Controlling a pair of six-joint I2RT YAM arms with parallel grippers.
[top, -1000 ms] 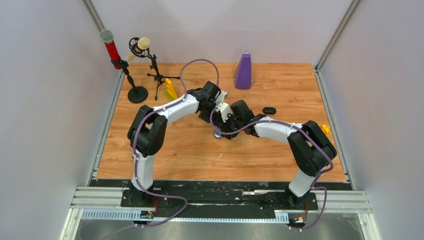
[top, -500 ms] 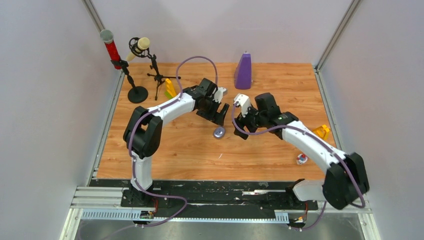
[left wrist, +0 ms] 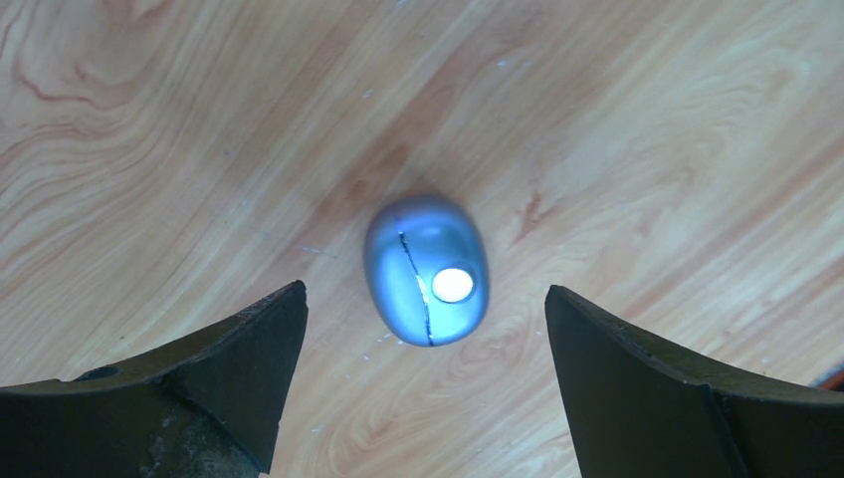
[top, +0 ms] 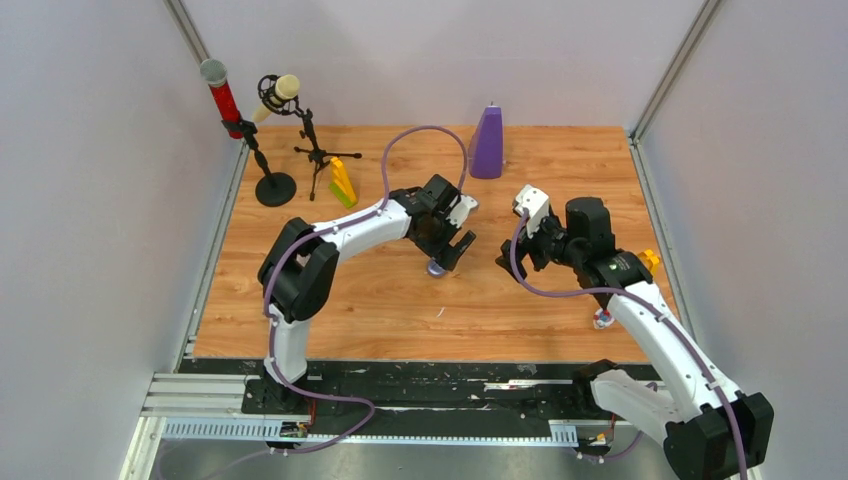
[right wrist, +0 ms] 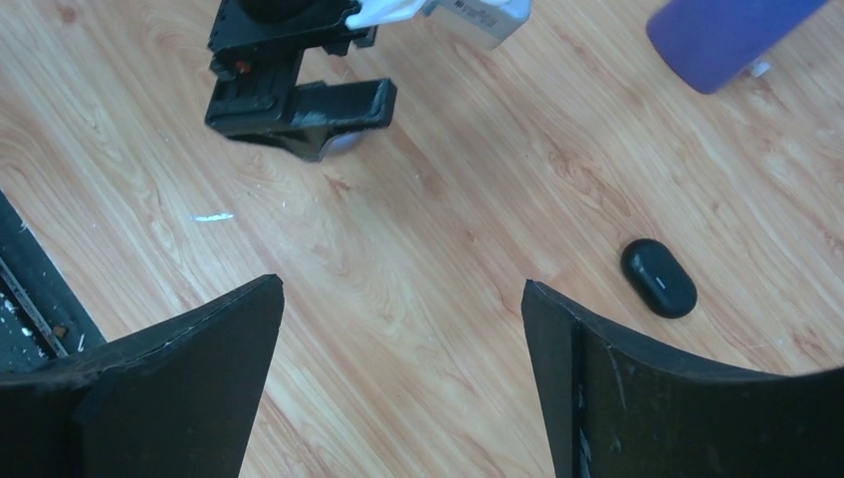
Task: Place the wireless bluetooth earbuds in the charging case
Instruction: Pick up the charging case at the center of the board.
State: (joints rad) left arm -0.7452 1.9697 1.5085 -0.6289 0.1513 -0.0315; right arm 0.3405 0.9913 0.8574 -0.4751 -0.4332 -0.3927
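Note:
A closed, pale purple-grey oval charging case (left wrist: 426, 271) lies flat on the wood, with a seam across its shell. My left gripper (left wrist: 424, 289) hangs open just above it, one finger on each side and neither touching. From above, the left gripper (top: 450, 248) covers most of the case (top: 437, 268). My right gripper (right wrist: 400, 282) is open over bare wood, to the right of the left one (right wrist: 299, 105). A closed black case (right wrist: 658, 278) lies beyond its right finger. The earbuds are out of view.
A purple metronome (top: 487, 142) stands at the back. Two microphones on stands (top: 272, 150) and a yellow-green piece (top: 342, 180) are at the back left. A yellow object (top: 650, 258) and a small red-and-white item (top: 603, 318) lie at the right edge.
Both grippers were together at the pale case and have let go and opened. The right arm swung away to the right. The left gripper now hovers over the case lying on the table.

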